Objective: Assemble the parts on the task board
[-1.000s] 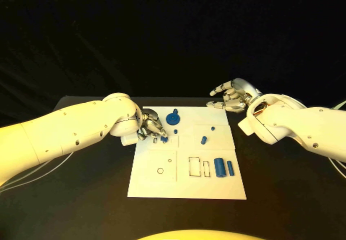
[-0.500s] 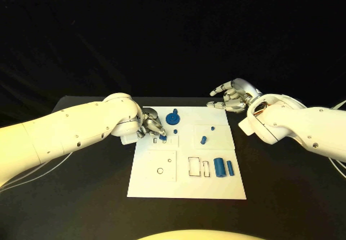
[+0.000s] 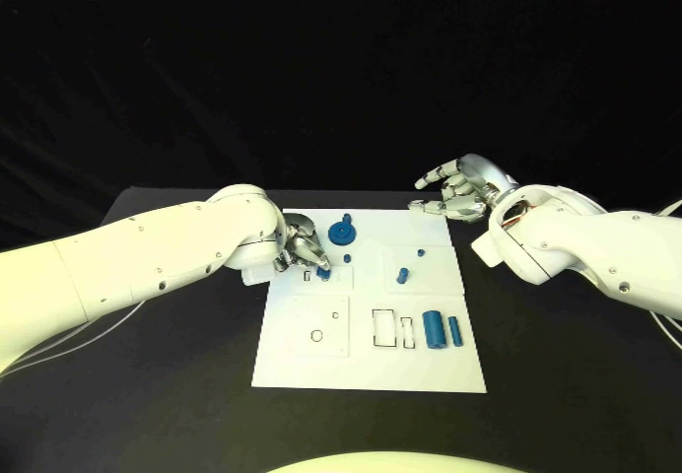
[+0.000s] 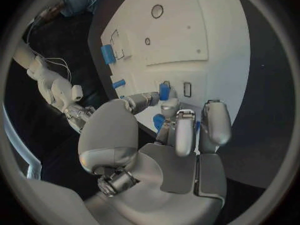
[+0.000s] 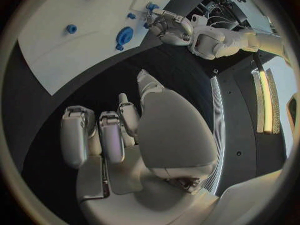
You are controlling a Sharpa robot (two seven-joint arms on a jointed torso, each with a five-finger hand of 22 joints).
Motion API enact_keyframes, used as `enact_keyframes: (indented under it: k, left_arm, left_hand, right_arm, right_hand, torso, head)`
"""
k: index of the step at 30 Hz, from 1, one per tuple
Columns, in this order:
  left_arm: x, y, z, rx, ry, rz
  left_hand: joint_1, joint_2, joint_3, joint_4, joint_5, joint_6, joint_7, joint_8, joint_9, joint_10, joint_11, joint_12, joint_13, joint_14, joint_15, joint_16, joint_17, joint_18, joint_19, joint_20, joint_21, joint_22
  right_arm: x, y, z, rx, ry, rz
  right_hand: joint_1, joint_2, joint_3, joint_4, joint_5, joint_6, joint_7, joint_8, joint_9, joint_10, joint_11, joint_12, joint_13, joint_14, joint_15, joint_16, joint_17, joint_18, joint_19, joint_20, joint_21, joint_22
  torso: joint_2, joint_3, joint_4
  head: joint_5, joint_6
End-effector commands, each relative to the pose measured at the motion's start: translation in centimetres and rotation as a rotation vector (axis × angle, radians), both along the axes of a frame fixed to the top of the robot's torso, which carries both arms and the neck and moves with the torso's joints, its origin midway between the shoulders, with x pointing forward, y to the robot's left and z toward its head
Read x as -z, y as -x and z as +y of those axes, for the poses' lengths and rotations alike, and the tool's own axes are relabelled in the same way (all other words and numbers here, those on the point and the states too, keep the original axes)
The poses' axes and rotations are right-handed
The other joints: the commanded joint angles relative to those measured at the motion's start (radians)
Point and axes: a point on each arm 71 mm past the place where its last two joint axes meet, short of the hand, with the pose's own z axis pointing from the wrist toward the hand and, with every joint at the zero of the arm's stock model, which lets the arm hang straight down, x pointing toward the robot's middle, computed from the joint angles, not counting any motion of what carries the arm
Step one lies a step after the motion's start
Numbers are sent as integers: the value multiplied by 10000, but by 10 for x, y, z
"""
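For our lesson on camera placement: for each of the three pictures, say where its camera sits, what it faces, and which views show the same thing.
Head view: on the robot's head, looking down at the white rectangular task board; both white arms enter.
Left wrist view: behind the left hand, facing the board, its fingers at a small blue part.
Right wrist view: behind the right hand, which holds nothing, facing the board's edge.
Shared: the round blue gear-like part shows in head and right wrist views.

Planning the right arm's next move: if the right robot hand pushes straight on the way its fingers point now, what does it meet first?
Probably the far right corner of the task board: the right robot hand hangs off that corner, fingers toward it. Height above the table is unclear.
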Motion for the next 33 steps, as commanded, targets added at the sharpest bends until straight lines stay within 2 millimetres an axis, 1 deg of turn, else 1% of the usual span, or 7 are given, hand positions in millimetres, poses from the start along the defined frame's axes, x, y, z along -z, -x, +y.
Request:
enact_keyframes:
  k: [1, 11, 22, 23, 33]
  left_arm:
    - [0, 1, -3, 77, -7, -12]
    - [0, 1, -2, 192, -166, -2]
    - [1, 1, 1, 301, -465, -61]
    - [1, 1, 1, 297, -478, -72]
    - [1, 0, 3, 258, -552, -164]
  left_hand:
    - [47, 296, 1108, -481, 854, 1072, -427, 1336, 1865, 1058, -298, 215, 213, 1063, -144, 230, 2619, -133, 338, -34, 225, 250]
    - [-13, 316, 1076, -466, 849, 1145, -468, 1379, 1920, 1130, -334, 238, 257, 1068, -173, 236, 2634, -145, 379, -61, 243, 302]
    - [-50, 326, 1038, -471, 848, 1213, -509, 1423, 1971, 1212, -368, 280, 334, 1079, -200, 251, 2668, -159, 426, -87, 267, 368]
    - [-50, 326, 1038, -471, 848, 1213, -509, 1423, 1971, 1212, -368, 280, 334, 1079, -200, 251, 2668, -159, 426, -87, 267, 368]
    - [-61, 334, 1026, -474, 852, 1235, -523, 1436, 1989, 1240, -381, 293, 358, 1081, -211, 255, 2675, -164, 443, -97, 275, 392]
  right_arm:
    - [0, 0, 1, -62, 3, 2]
    - [0, 1, 1, -75, 9, 17]
    - [0, 1, 1, -89, 11, 28]
    - [0, 1, 1, -89, 12, 28]
    - [0, 1, 1, -98, 9, 23]
  right_hand:
    - [-124, 136, -55, -18, 35, 112, 30, 236, -63, -132, 7, -18, 268, 1034, -88, -27, 2385, -3, 409, 49, -89, 1809]
    - [-124, 136, -55, -18, 35, 112, 30, 236, -63, -132, 7, -18, 268, 1034, -88, -27, 2385, -3, 409, 49, -89, 1809]
    - [-124, 136, -55, -18, 35, 112, 30, 236, -63, -132, 7, -18, 268, 1034, -88, -27, 2385, -3, 409, 49, -89, 1809]
    - [-124, 136, -55, -18, 35, 112, 30, 236, -63, -132, 7, -18, 268, 1034, -88, -27, 2385, -3, 409, 49, -89, 1809]
    - [-124, 136, -55, -18, 35, 112, 30, 236, -63, -132, 7, -18, 268, 1034, -88, -27, 2385, -3, 409, 49, -89, 1809]
  torso:
    - [8, 2, -5]
    - [8, 9, -8]
    - [5, 5, 0]
    - [7, 1, 1]
    - [8, 3, -1]
  head:
    - [3, -7]
    - [-5, -30]
    - [-2, -47]
    - [-2, -45]
    - [9, -44]
